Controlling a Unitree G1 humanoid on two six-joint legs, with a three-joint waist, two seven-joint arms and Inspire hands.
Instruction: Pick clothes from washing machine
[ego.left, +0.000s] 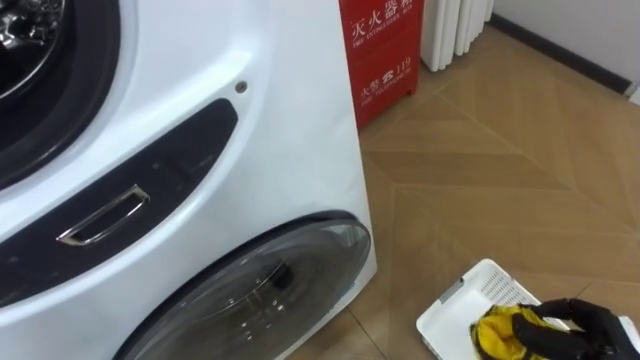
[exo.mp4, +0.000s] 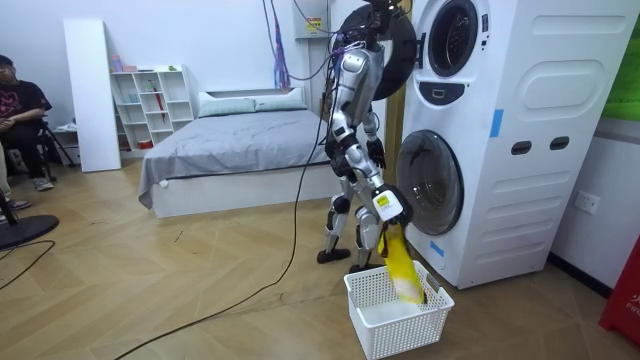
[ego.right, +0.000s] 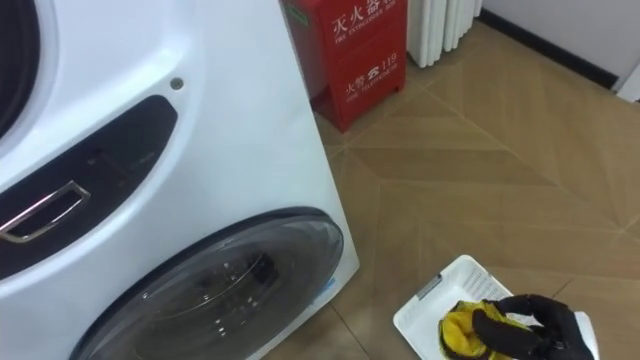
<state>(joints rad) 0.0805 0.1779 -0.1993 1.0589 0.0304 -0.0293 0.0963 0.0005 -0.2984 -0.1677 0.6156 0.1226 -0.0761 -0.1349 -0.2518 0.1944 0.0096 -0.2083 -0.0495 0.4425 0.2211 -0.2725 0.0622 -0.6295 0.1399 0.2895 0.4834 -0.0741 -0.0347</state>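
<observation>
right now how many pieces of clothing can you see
1: a yellow garment gripped in the right hand, hanging over the white basket. More may be hidden inside the washing machine drums.

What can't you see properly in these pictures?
Upper drum opening: the left eye view's top and left edges cut it off, so I can't tell whether clothes are left inside.
Yellow cloth: the right hand and the bottom edge hide part of it, so I can't tell which garment it is.
Basket: the eye views cut it off. In the room view the cloth covers part of its inside.
Lower door: the dark glass hides what is behind it.
</observation>
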